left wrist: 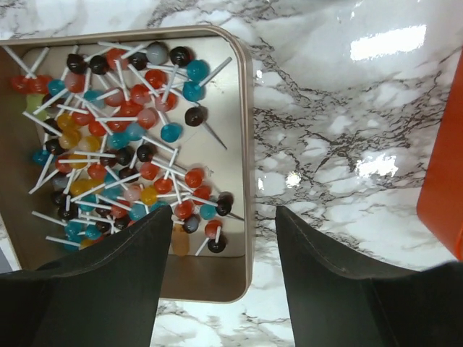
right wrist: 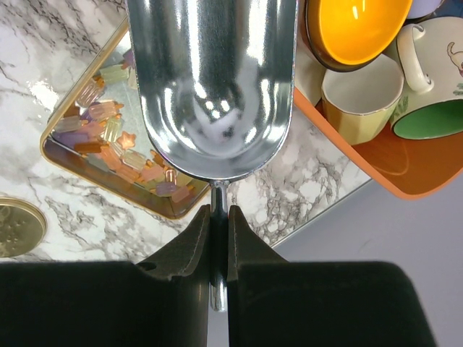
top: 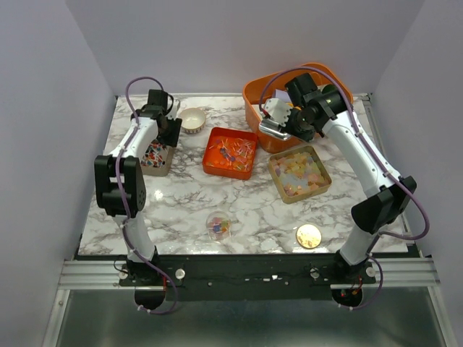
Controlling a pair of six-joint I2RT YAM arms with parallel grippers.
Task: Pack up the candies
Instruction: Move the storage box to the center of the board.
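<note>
Pinching empty scoop's [right wrist: 213, 87] thin stem between right jaws, at 11 o'clock of gummy candies [top: 299, 173] in gold tray [top: 278, 181]. With left jaws spread above lollipops [left wrist: 123, 137]. Could twist in that narrow pinch, tipping candies onto surface [top: 181, 210].

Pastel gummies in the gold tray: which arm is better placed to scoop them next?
Right. The right gripper is shut on the metal scoop, its bowl partly over the gummy tray; the left gripper is open over the lollipop tray, farther away.

Mirror-polished metal scoop [right wrist: 217, 87], glossy marbled tabletop [left wrist: 347, 144]
</note>
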